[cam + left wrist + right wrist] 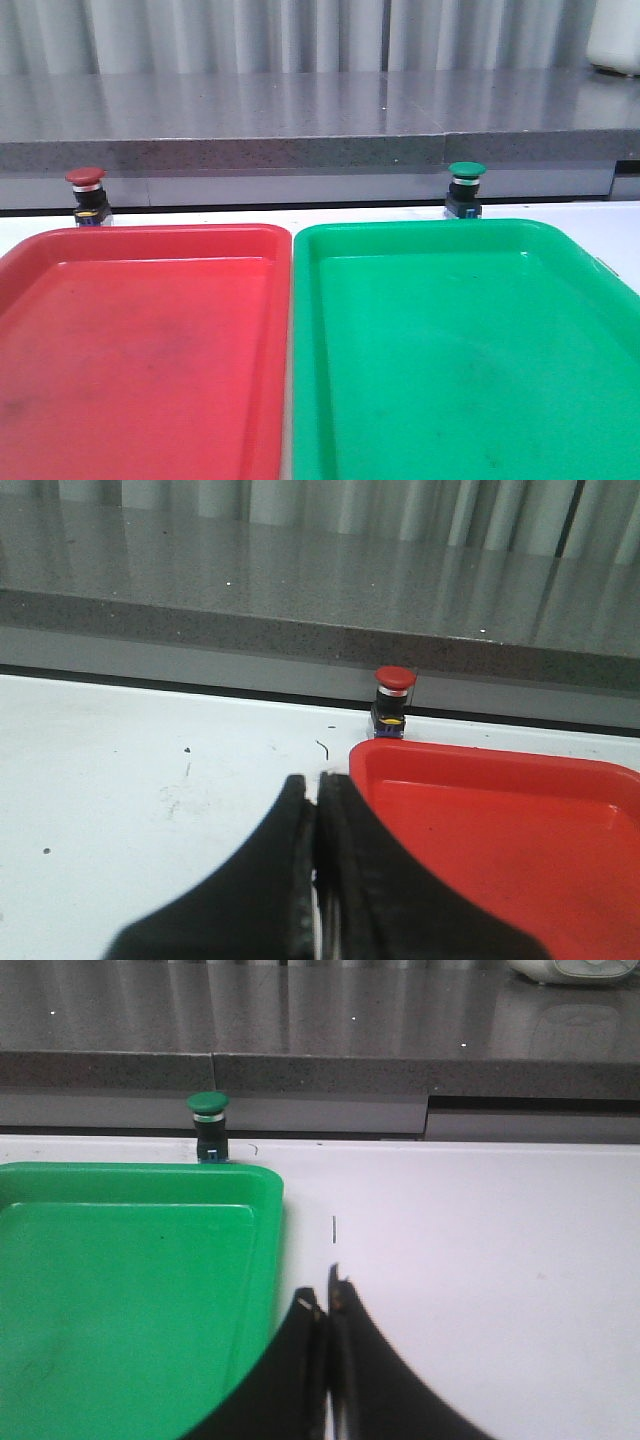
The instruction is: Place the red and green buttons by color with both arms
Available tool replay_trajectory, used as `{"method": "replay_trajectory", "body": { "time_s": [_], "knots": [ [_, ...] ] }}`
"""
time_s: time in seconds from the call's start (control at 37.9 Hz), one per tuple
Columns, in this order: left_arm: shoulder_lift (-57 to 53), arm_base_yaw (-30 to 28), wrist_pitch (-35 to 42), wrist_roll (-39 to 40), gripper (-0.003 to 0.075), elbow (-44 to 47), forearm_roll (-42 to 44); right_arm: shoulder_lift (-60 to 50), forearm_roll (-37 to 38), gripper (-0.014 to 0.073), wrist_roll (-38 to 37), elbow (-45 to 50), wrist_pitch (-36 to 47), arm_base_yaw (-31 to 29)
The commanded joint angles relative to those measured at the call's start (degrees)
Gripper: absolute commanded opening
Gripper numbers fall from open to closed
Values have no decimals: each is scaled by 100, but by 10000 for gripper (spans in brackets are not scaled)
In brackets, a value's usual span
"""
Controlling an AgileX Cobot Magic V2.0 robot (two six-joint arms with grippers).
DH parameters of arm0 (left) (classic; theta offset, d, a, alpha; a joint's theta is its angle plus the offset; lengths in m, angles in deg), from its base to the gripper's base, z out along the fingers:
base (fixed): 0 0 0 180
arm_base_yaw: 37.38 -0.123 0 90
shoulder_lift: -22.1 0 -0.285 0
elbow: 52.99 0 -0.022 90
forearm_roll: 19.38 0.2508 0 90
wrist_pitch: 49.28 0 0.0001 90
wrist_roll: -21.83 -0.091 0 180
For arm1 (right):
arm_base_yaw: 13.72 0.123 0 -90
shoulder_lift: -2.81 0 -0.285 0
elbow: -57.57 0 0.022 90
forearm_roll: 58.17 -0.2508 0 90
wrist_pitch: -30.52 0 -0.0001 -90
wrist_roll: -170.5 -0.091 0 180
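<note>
The red button (86,194) stands upright on the white table just behind the red tray (140,340); it also shows in the left wrist view (393,700). The green button (465,189) stands upright behind the green tray (470,350); it also shows in the right wrist view (208,1125). My left gripper (315,785) is shut and empty, well above the table beside the red tray's (500,820) near corner. My right gripper (325,1295) is shut and empty beside the green tray's (130,1280) edge. Neither arm shows in the front view.
A grey raised ledge (320,120) runs along the back of the table right behind both buttons. The two trays sit side by side, nearly touching. A white object (615,40) stands on the ledge at the far right.
</note>
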Motion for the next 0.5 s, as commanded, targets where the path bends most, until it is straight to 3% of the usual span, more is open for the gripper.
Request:
{"method": "replay_trajectory", "body": {
  "time_s": [0.0, 0.47],
  "knots": [
    [-84, -3, 503, 22, -20, 134, -47, -93, 20, -68, 48, -60, 495, -32],
    [-84, -3, 516, 22, -20, 134, -35, -93, 20, -68, 48, -65, 579, -32]
  ]
}}
